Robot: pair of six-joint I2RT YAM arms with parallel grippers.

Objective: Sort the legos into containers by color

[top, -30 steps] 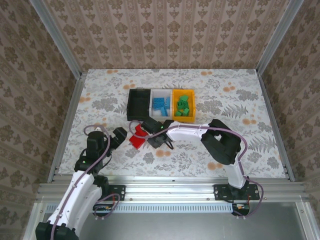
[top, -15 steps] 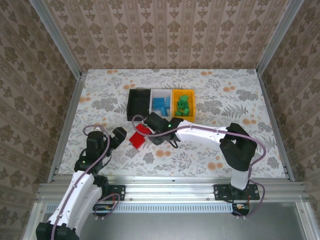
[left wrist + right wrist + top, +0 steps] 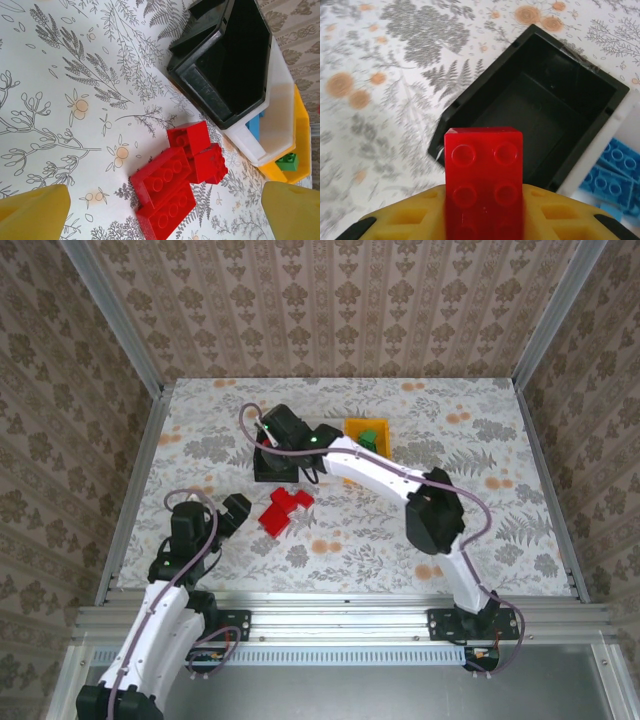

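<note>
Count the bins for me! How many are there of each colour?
black bin: 1
white bin: 1
yellow bin: 1
Total: 3

black bin (image 3: pixel 540 105) interior bare, open from above; right arm (image 3: pixel 372 470) and its held red brick (image 3: pixel 483 175) hang over it. white bin (image 3: pixel 280 117) touches its right wall, no gap. red brick pile (image 3: pixel 283 510) just near side; tabletop (image 3: pixel 200 420) left and beyond it bare.
</note>
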